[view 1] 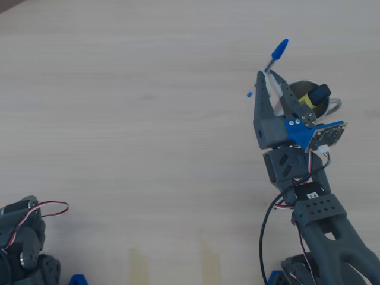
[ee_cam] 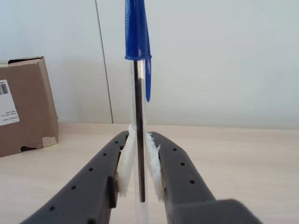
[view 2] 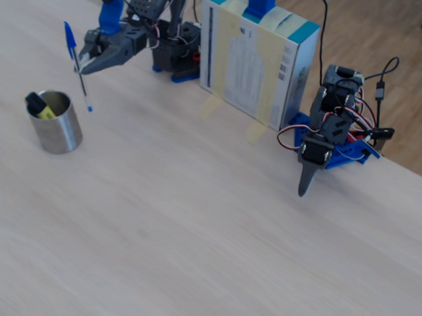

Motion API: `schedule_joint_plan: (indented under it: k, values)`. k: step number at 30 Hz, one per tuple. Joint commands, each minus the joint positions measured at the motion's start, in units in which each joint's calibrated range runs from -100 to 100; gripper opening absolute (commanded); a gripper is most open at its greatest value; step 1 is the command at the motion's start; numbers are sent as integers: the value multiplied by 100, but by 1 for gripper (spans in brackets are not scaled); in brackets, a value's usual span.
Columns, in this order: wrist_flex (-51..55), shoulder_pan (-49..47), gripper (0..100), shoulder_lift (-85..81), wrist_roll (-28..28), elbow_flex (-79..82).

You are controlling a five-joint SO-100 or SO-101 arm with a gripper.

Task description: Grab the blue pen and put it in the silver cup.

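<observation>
Above the pale wooden desk (view 2: 193, 221), the blue pen (view 2: 77, 64) is held upright, clamped in the hand (view 2: 84, 63) just beside the silver cup (view 2: 55, 127), so carrying over the rim and release are judged next.
</observation>
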Motion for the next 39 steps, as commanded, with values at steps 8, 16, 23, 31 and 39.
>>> schedule_joint_plan:
  k: [8, 16, 23, 31, 39]
  values:
    - [-83, 479, 2, -178, -9, -110]
    - [-409, 505, 2, -195, -14, -173]
    - [-504, 697, 2, -511, -3, -101]
    - [-504, 776, 2, -636, 17, -101]
    - [-495, 1107, 2, -602, 23, -91]
